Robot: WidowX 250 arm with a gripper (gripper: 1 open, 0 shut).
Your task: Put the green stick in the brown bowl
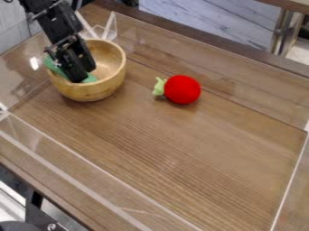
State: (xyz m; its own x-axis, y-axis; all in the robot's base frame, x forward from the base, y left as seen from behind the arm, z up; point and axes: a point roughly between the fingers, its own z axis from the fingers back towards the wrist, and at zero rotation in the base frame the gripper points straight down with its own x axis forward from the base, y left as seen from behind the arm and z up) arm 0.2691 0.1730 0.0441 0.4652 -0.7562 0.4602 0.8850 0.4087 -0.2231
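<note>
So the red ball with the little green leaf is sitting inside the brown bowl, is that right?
Not quite: the red ball with the little green leaf sits on the table, outside the brown bowl, as the camera view shows.

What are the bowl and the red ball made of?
The bowl looks like wood with a smooth, low-sheen finish, going by its warm light-brown colour, though a wood-look plastic can't be ruled out. The red ball might be plush or soft plastic: its colour is even and looks mostly matte, but the picture is too coarse to tell which.
</note>
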